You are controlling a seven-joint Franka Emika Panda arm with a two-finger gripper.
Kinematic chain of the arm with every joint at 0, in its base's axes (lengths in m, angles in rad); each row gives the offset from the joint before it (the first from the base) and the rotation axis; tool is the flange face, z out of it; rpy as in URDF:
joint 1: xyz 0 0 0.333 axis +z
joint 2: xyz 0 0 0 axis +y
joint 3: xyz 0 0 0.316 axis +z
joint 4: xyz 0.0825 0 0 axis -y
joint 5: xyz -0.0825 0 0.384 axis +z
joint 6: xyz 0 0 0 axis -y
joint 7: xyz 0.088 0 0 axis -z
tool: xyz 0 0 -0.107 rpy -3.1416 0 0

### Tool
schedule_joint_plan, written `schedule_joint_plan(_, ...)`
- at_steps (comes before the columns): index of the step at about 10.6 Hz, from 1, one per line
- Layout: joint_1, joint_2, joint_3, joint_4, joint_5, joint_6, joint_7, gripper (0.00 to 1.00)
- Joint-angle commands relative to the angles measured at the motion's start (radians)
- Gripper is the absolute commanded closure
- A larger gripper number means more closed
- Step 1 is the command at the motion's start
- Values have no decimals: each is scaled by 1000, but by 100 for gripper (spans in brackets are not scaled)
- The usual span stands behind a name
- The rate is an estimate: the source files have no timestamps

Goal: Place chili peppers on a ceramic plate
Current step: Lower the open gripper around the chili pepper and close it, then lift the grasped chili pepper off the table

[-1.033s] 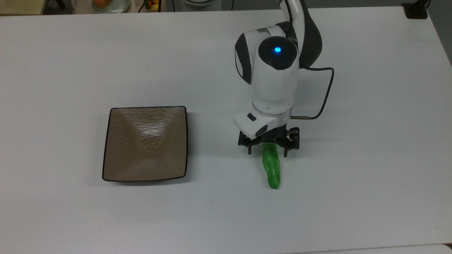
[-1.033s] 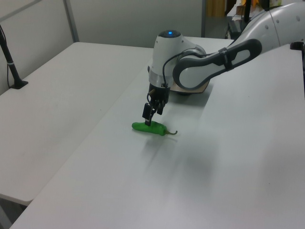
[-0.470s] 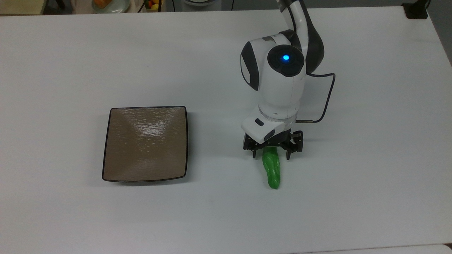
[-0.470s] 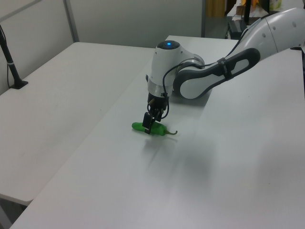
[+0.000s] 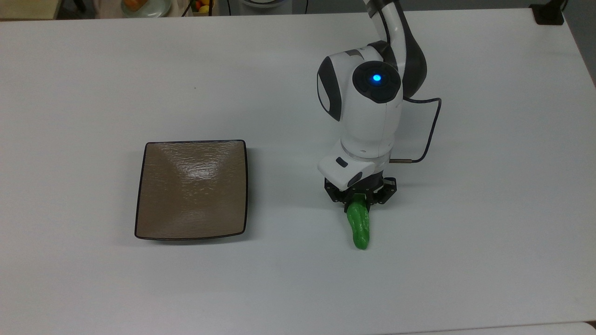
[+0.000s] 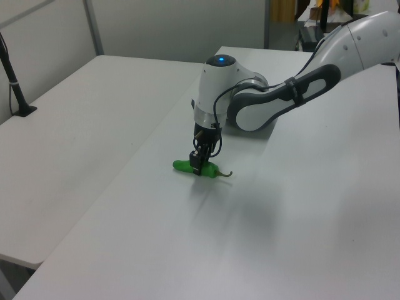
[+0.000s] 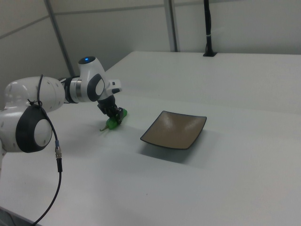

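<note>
The chili pepper [image 5: 358, 228] lies on the white table [image 5: 489, 232], well apart from the ceramic plate [image 5: 192, 190] on the top view's left. The tool [image 5: 360, 197] is down over its stem end, fingers closing on it. It looks light, glossy and somewhat soft (likely slippery), so a moderate grip there seems wise.

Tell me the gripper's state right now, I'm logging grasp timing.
Gripper: closing on the bright green wrinkled chili pepper, near its stem end; the pepper lies on the white table.
</note>
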Motion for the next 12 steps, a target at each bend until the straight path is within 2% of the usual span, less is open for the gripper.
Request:
schedule_joint_plan(1, 2, -16, 3, -14, -16, 12, 10, 88)
schedule_joint_plan(4, -4, -99, 3, -29, 0, -57, 12, 88)
schedule_joint_plan(6, -17, -191, 4, -76, 17, -109, 13, 88)
schedule_joint_plan(8, -30, -286, 4, -130, 79, -145, 12, 88)
schedule_joint_plan(12, -108, -394, 4, -132, 211, -292, 12, 87)
